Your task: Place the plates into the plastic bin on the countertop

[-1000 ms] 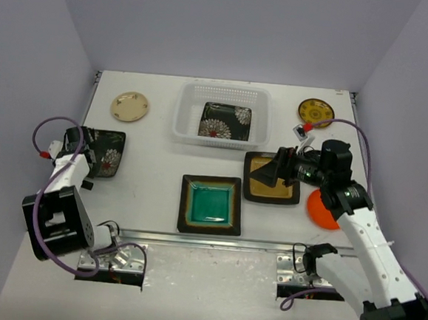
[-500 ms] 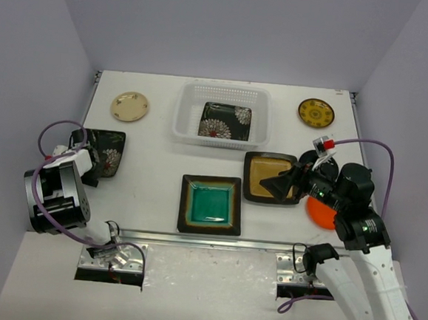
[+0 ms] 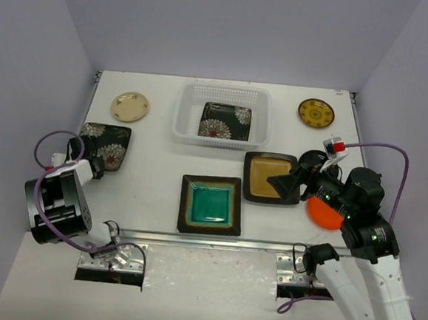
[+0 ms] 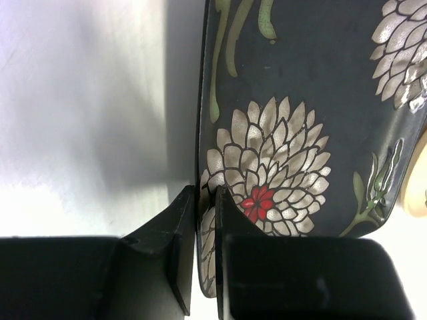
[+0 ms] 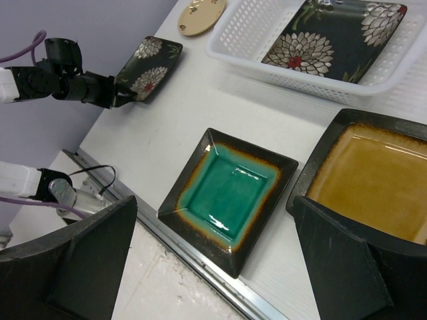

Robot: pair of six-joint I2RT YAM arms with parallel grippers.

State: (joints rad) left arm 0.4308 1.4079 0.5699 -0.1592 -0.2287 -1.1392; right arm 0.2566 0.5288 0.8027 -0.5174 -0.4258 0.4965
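A black floral plate [image 4: 313, 127] lies at the left of the countertop [image 3: 154, 163], with my left gripper [image 4: 207, 200] shut on its near edge. The top view shows this plate [image 3: 105, 144] in front of the left gripper [image 3: 89, 166]. The plastic bin [image 3: 183, 120] at the back holds another floral plate [image 3: 226, 121]. A teal plate [image 3: 210, 204] and an amber plate [image 3: 268, 175] lie in the middle. My right gripper [image 3: 290, 182] hangs open over the amber plate's right edge, holding nothing.
A cream round plate [image 3: 130, 106] lies at the back left and a yellow patterned one [image 3: 315, 112] at the back right. An orange plate [image 3: 321, 211] sits partly under the right arm. The metal front edge [image 3: 215, 241] runs just below the teal plate.
My left gripper has closed on the floral plate's edge. The right arm has drawn back to the right, still open.
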